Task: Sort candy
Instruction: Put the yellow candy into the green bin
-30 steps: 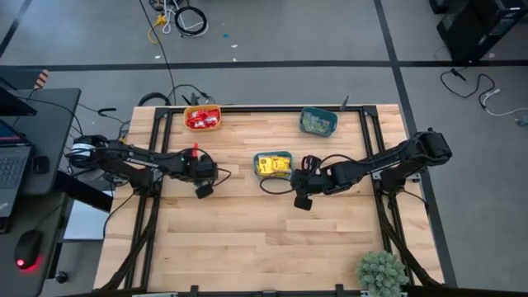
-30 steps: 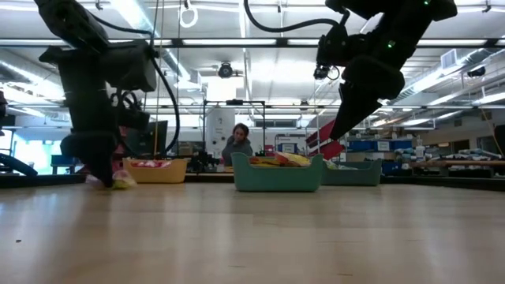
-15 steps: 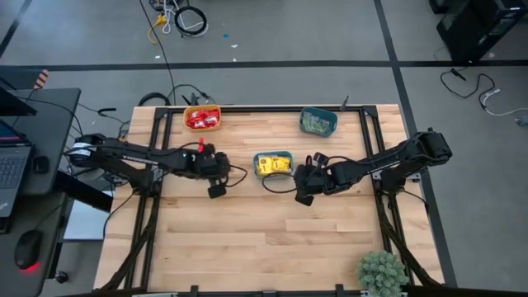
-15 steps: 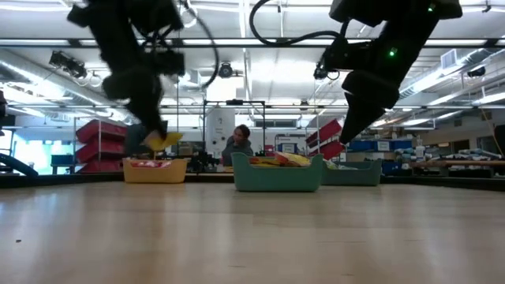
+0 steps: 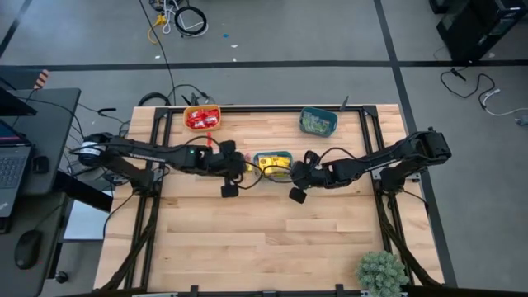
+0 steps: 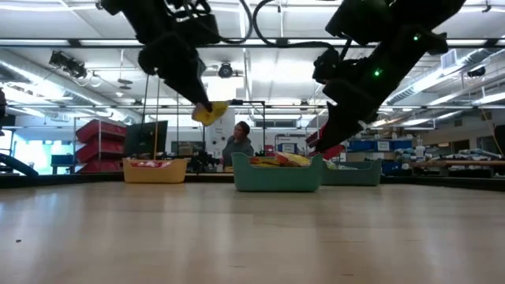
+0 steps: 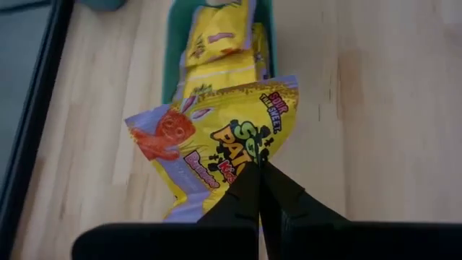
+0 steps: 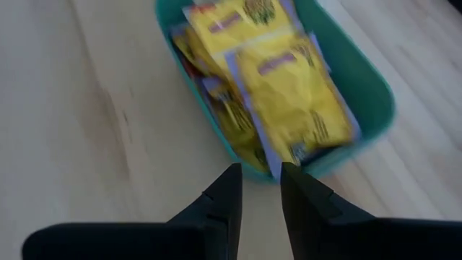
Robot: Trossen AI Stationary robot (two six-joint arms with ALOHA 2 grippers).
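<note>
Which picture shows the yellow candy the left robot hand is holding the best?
The left wrist view: the yellow candy packet fills it, pinched in the shut left gripper. The low view shows a small yellow bit held in the air; in the high view the arm mostly hides it.

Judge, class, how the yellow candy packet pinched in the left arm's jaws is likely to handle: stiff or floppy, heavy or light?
The yellow candy packet is probably floppy: its wrapper creases and bends above the shut left gripper. It seems light, since a pinch at one edge holds it in the air. The glossy film may be slippery.
</note>
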